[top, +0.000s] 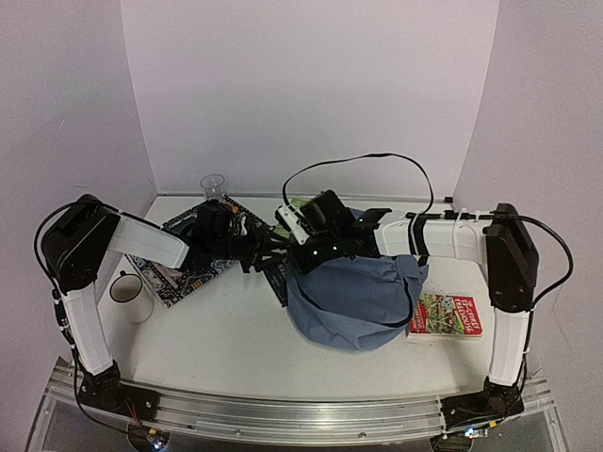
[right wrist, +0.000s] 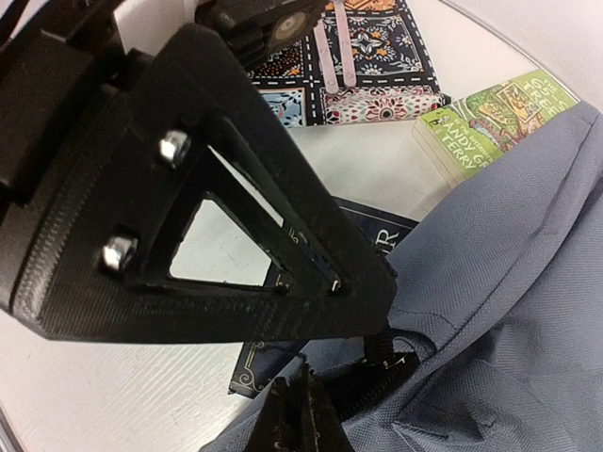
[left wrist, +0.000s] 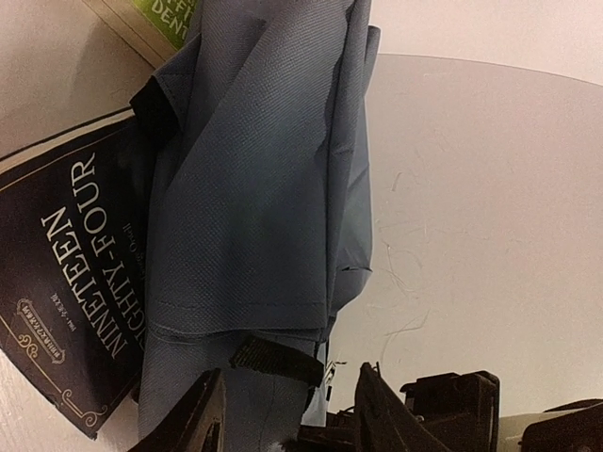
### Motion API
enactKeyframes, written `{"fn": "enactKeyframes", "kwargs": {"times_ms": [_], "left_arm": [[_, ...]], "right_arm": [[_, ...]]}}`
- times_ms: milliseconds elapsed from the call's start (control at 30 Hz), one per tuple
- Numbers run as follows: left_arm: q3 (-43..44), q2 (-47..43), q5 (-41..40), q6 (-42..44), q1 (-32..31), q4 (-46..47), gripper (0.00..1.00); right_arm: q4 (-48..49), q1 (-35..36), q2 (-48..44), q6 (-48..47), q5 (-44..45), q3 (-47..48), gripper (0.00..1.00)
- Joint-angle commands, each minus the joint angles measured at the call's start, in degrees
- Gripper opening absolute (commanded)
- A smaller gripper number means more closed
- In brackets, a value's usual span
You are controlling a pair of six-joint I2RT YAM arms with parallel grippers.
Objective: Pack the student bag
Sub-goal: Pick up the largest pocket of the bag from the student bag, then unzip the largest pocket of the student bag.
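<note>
Early stage: the student bag (top: 353, 297) sits right of centre on the worktop (top: 236, 330), and you see no book inside it yet. Right claw (right wrist: 297, 405) is pinched shut on its dark rim; left claw (left wrist: 290, 395) is half parted astride a fold, not clearly gripping. Three books and a tote: navy book (left wrist: 66, 282) at the bag's 9 o'clock, patterned tote (top: 188, 259) further out at 9, green book (top: 300, 205) at 11, red book (top: 450, 315) at 3. One mug (top: 127, 292), one glass (top: 213, 185)

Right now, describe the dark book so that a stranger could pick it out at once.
Start at the grey-blue bag in the middle of the table. The dark book lies at the bag's left edge, partly under the fabric. Unlike the colourful books around it, it is navy with the pale title Nineteen Eighty-Four.
</note>
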Motion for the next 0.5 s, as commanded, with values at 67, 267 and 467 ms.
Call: {"fn": "enactKeyframes", "kwargs": {"times_ms": [67, 267, 467], "left_arm": [[2.4, 1.0, 1.9, 1.3, -0.6, 1.5, 0.49], [4.7, 3.5, 3.6, 1.2, -1.4, 1.3, 0.48], [7.0, 5.2, 4.3, 1.3, -2.0, 1.2, 0.44]], "right_arm": [[0.2, 0.2, -5.7, 4.0, -3.8, -1.0, 0.0], [4.4, 0.3, -8.1, 6.6, -5.6, -5.7, 0.0], [6.1, 0.3, -8.8, 7.4, -7.3, -8.1, 0.0]]}}
